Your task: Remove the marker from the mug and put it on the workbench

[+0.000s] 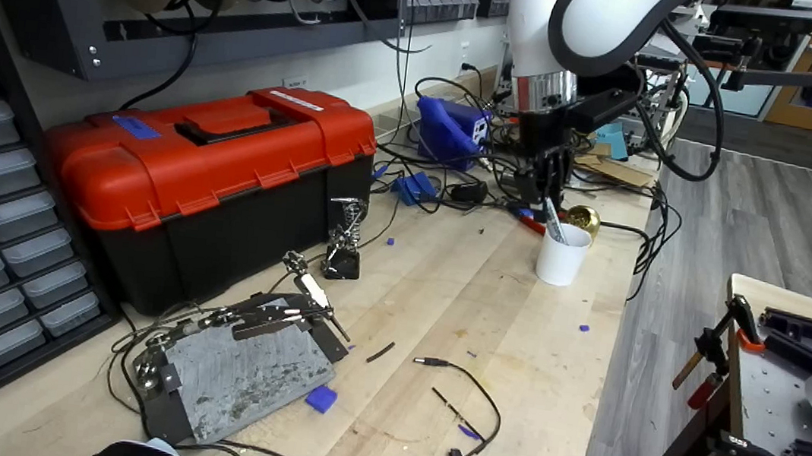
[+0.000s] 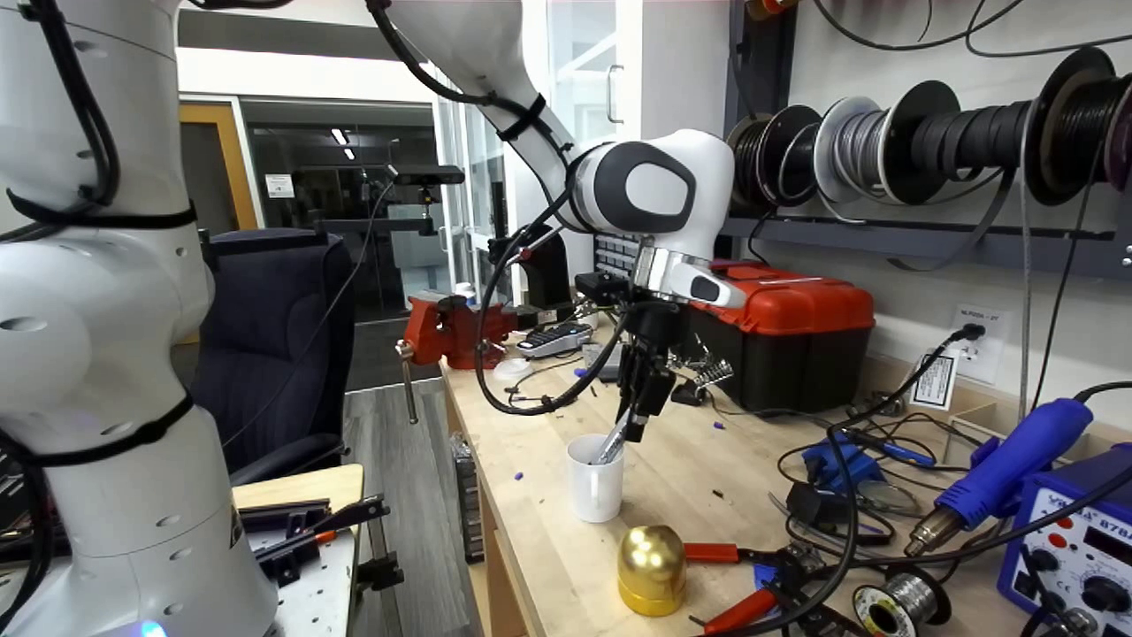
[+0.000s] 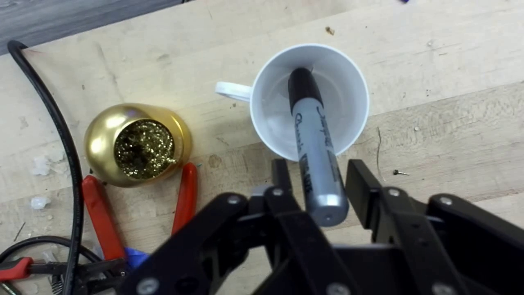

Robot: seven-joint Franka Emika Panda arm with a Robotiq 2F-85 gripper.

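The marker is grey with a black cap and leans in the white mug, cap end down; it shows in both exterior views (image 1: 555, 223) (image 2: 613, 441) and in the wrist view (image 3: 314, 141). The mug (image 1: 561, 262) (image 2: 594, 485) (image 3: 268, 119) stands upright on the wooden workbench (image 1: 472, 320) (image 2: 548, 548) (image 3: 434, 135). My gripper (image 1: 546, 194) (image 2: 638, 416) (image 3: 320, 178) is above the mug's rim. Its fingers are open on both sides of the marker's grey upper end. A gap shows beside the left finger; the right finger is very close to the marker.
A gold tip-cleaner ball (image 1: 583, 219) (image 2: 652, 571) (image 3: 137, 143) and red-handled pliers (image 2: 743, 610) (image 3: 104, 217) lie near the mug. Black cables and a blue soldering station (image 1: 455, 130) (image 2: 1083, 531) are close by. A red-and-black toolbox (image 1: 228, 177) (image 2: 783, 336) stands by the wall.
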